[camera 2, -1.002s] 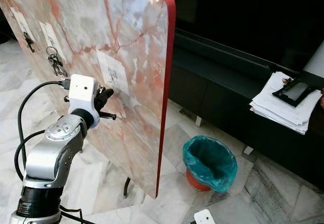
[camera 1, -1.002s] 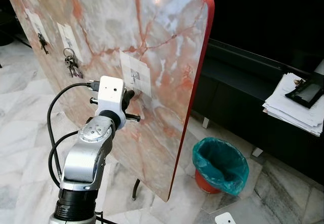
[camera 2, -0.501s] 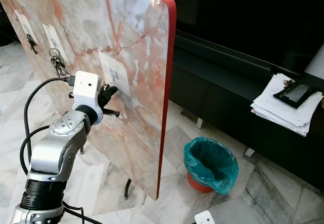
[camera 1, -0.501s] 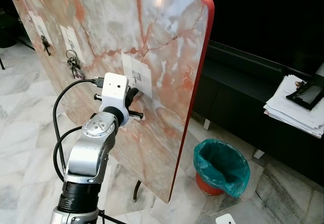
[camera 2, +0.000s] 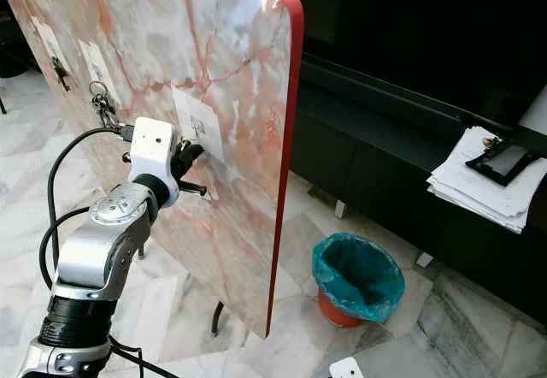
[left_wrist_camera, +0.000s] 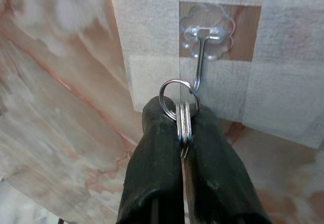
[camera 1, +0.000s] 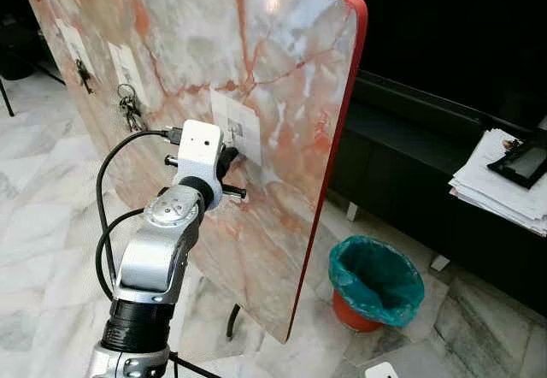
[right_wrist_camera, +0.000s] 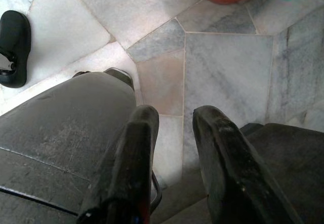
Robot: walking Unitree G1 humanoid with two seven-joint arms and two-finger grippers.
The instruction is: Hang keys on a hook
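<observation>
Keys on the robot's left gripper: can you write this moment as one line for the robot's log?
left gripper: shut on key ring | key ring: at wire hook on marble board, not clearly hung | right gripper: open, idle above floor

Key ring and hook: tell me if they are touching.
Touching. In the left wrist view the key ring, pinched in the left gripper, overlaps the lower end of the hook on the board, with no gap visible between them.

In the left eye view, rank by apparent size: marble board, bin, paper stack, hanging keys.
1. Marble board, by far largest.
2. Bin.
3. Paper stack, partly cut off by the frame edge, so its rank against the bin is unsure.
4. Hanging keys, smallest.
</observation>
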